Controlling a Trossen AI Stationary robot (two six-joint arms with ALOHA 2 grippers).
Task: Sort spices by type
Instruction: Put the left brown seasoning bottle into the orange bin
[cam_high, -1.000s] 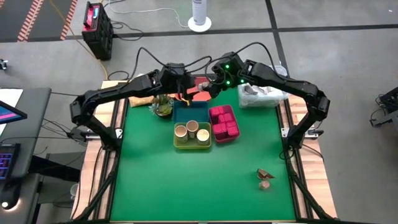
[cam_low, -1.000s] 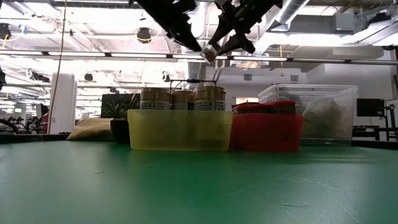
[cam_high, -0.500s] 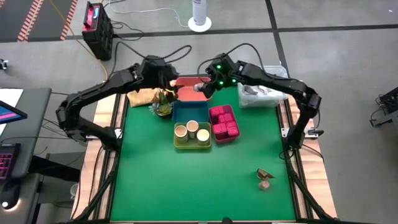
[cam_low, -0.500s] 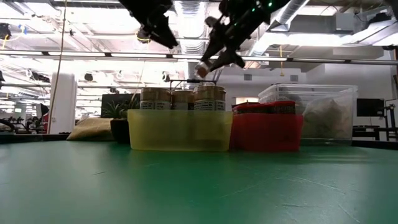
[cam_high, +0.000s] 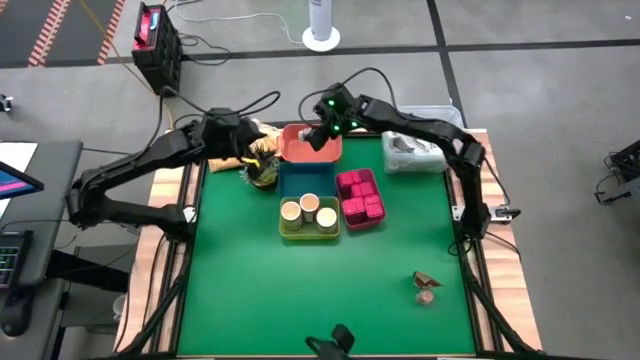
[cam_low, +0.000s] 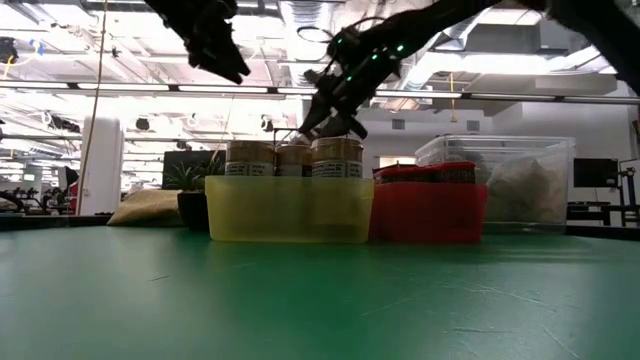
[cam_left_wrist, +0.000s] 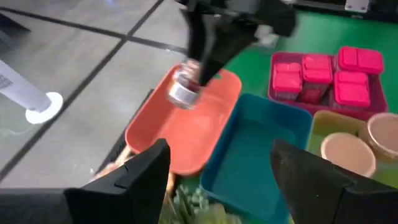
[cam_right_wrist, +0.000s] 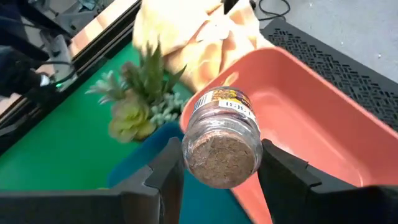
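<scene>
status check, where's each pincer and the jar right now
Right pincer shut on glass spice jar, over orange tray. Left pincer open, empty, beside potted plant. Nothing blocking the tray.

The whole table (cam_high: 330, 300) is seen from straight above, is viewed level from its front edge, and its rear trays are shared closely by both wrist cameras.

Clear spice jar (cam_right_wrist: 222, 138), seemingly tilted, held above orange tray (cam_right_wrist: 323, 118).

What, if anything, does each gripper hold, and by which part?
The right gripper holds a small glass spice jar by its sides. The left gripper holds nothing.
</scene>
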